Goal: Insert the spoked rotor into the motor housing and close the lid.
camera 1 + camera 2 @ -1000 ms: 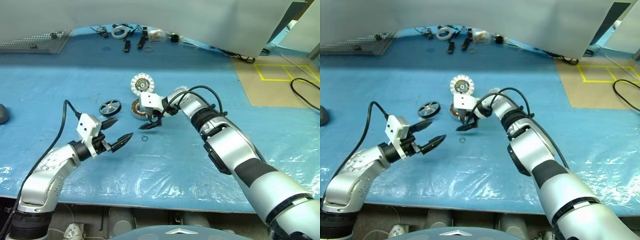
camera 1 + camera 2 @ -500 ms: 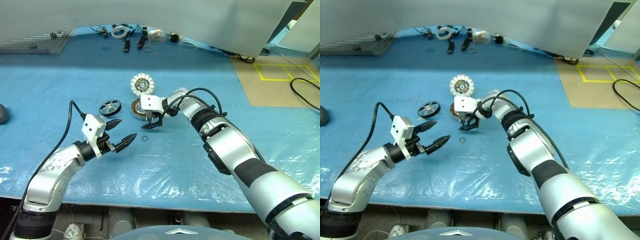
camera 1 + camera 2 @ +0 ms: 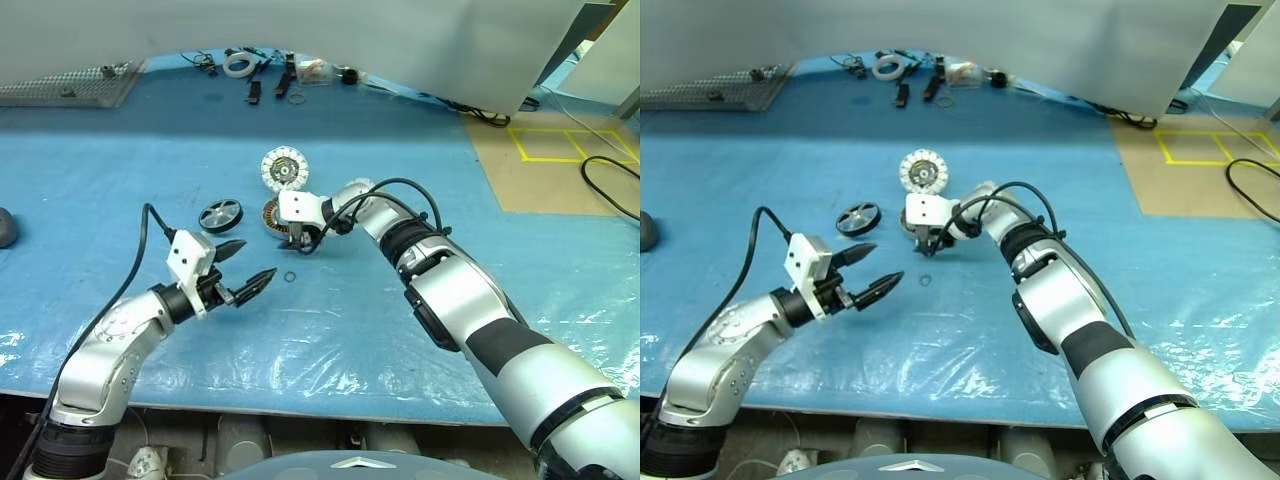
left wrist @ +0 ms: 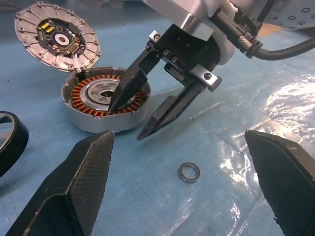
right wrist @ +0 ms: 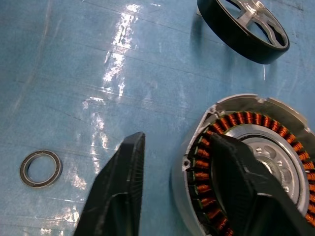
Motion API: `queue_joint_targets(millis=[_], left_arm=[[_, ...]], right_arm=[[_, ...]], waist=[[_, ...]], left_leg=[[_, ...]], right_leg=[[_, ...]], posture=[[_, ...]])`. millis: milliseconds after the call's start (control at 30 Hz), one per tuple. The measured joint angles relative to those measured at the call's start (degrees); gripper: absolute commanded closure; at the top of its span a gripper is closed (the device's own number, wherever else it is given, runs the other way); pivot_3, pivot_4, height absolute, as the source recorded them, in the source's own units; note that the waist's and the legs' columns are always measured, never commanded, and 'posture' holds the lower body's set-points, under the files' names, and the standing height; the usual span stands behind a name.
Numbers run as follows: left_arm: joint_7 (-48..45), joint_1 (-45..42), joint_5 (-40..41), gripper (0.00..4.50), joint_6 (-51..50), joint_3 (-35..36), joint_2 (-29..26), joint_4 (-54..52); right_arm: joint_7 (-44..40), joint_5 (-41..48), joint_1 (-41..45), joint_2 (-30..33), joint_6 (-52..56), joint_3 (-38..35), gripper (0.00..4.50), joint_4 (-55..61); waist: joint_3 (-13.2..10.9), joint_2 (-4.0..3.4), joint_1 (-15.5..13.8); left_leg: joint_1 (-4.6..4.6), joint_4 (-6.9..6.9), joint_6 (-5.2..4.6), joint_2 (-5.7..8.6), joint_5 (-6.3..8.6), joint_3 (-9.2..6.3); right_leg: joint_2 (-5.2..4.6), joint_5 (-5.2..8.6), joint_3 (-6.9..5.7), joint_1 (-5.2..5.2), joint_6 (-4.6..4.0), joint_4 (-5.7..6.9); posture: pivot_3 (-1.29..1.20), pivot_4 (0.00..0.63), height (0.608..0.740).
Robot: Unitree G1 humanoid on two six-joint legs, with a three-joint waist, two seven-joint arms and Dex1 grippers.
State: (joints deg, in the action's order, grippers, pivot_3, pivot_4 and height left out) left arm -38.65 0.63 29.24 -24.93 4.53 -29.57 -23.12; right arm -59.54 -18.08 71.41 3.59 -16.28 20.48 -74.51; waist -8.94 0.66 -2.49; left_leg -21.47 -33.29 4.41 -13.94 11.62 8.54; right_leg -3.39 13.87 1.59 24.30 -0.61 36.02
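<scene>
Since a moment ago the right gripper (image 4: pixel 129 118) is seen to have narrowed from wide open and settled astride the rim of the motor housing (image 4: pixel 93 120): one finger is set inside on the windings, the other outside the wall. The rim is bracketed, though whether it is yet firmly pinched cannot be told from these views. This is judged to be a steadying or repositioning grip on the housing, taken before the rotor is brought over.

The left gripper (image 3: pixel 243 271) is held fully open above the blue plastic-covered table (image 3: pixel 120 170), well apart from the parts.

The housing is a shallow round can with a silver wall, a ring of copper-brown windings and a bright hub. Touching its far edge lies the lid (image 4: pixel 57 36), a pale disc with radial segments round a dark centre. The spoked rotor (image 3: pixel 220 215), a black-rimmed wheel with silver spokes, is left lying flat near the housing on the robot's left, untouched. A small dark metal ring (image 4: pixel 189 172) is seen on the glossy sheet just in front of the housing.
</scene>
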Motion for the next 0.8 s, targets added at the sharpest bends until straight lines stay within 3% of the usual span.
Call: queue_joint_targets(millis=[133,533,800], left_arm=[[0.18,0.05,-0.09,0.00,-0.01,-0.33,0.20,-0.14],[0.37,-1.17,0.07,0.00,-0.16,-0.10,0.23,-0.28],[-0.31,-1.24,1.02,0.00,-0.58,2.11,-1.75,-0.15]], right_arm=[[0.44,-0.17,-0.03,0.14,-0.49,-0.08,4.47,0.13],[-0.17,-0.13,-0.07,0.04,-0.25,-0.37,4.47,0.14],[-11.99,3.16,-0.80,0.30,4.30,-2.13,4.47,5.98]], waist=[[0.00,0.00,0.05],[-0.01,-0.02,0.04],[-0.01,-0.01,0.09]], left_leg=[[0.02,0.00,0.00,0.00,0.00,0.00],[0.07,-0.08,0.00,0.00,0.00,0.00],[-0.09,-0.13,-0.01,-0.07,0.00,0.00]], right_leg=[[0.00,0.00,0.01,0.00,0.00,0.01],[0.00,0.14,0.03,0.09,-0.22,0.40],[0.07,0.20,0.03,0.40,-0.32,0.66]], posture=[[0.00,0.150,0.740],[0.00,0.150,0.740],[0.00,0.150,0.740]])
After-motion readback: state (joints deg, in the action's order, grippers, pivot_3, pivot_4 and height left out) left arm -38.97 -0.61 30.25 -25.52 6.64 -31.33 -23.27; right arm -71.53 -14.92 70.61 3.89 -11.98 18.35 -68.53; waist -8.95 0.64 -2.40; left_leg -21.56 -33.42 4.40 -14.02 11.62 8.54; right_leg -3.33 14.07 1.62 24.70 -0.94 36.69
